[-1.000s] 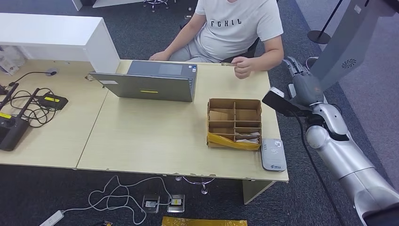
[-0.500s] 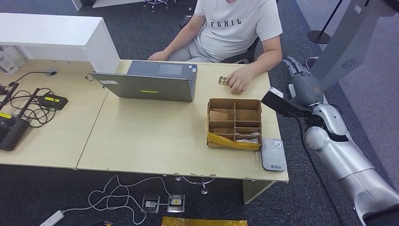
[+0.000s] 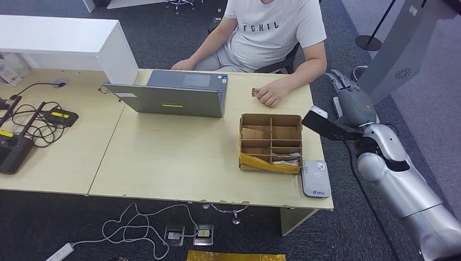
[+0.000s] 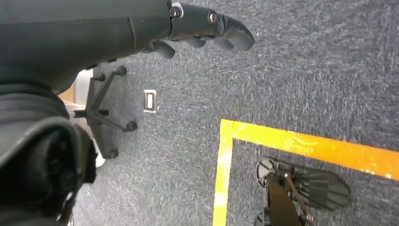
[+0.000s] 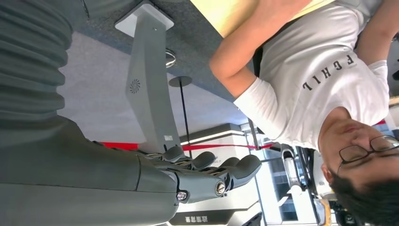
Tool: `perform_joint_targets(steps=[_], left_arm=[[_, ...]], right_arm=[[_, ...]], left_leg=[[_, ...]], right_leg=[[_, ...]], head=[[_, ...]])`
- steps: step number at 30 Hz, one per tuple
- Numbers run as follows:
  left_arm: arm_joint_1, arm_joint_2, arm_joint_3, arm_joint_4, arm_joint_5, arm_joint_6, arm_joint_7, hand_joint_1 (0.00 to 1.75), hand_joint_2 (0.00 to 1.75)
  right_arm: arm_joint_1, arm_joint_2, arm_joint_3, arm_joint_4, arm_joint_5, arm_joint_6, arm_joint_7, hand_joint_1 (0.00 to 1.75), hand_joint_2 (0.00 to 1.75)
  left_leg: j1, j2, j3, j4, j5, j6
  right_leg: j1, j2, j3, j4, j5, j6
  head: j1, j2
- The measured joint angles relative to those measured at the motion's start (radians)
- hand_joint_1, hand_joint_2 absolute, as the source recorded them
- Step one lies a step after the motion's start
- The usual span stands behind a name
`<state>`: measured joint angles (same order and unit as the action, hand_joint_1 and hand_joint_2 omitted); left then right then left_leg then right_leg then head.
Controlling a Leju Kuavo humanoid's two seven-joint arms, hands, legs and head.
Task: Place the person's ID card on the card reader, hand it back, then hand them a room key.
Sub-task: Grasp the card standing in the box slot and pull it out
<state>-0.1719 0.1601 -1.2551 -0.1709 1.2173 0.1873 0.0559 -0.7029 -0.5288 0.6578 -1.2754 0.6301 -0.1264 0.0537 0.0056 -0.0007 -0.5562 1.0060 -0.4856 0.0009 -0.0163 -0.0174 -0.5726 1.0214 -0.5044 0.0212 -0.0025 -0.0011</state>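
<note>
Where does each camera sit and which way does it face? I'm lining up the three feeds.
Head view: high on the body, looking down at the table, card reader and seated person; right hand beside the table.
Left wrist view: behind the left hand, facing the carpet floor.
Right wrist view: behind the right hand, facing the person.
Shared: head and right wrist views both show the person and right hand.

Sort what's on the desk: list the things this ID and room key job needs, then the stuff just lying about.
For the job: ID card under the person's hand; card reader; cardboard divider box; right hand.

Lying about: laptop; black router; cables.
</note>
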Motion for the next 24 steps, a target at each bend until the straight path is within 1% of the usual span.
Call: perform_joint_targets(steps=[5,11,15,24], left_arm=[[0.002,0.003,0.0,0.0,0.01,0.01,0.003,0.0,0.0],[0.003,0.012,0.0,0.0,0.011,0.013,0.004,0.0,0.0],[0.003,0.018,0.0,0.0,0.007,0.014,0.004,0.0,0.0],[0.003,0.02,0.0,0.0,0.0,0.014,0.004,0.0,0.0]], right_arm=[[0.034,-0.044,-0.012,-0.09,-0.025,0.051,0.046,0.0,1.75],[0.074,-0.109,-0.011,-0.233,-0.084,0.124,0.124,0.0,1.75],[0.095,-0.15,-0.002,-0.304,-0.119,0.118,0.151,0.0,1.75],[0.147,-0.225,0.04,-0.376,-0.153,0.076,0.181,0.0,1.75]], left_leg=[[0.0,0.0,0.0,0.0,0.0,0.0],[0.0,0.0,0.0,0.0,0.0,0.0],[0.0,0.0,0.0,0.0,0.0,0.0],[0.0,0.0,0.0,0.0,0.0,0.0]], right_leg=[[0.0,0.0,0.0,0.0,0.0,0.0],[0.0,0.0,0.0,0.0,0.0,0.0],[0.0,0.0,0.0,0.0,0.0,0.0],[0.0,0.0,0.0,0.0,0.0,0.0]], head=[[0.0,0.0],[0.0,0.0],[0.0,0.0],[0.0,0.0]])
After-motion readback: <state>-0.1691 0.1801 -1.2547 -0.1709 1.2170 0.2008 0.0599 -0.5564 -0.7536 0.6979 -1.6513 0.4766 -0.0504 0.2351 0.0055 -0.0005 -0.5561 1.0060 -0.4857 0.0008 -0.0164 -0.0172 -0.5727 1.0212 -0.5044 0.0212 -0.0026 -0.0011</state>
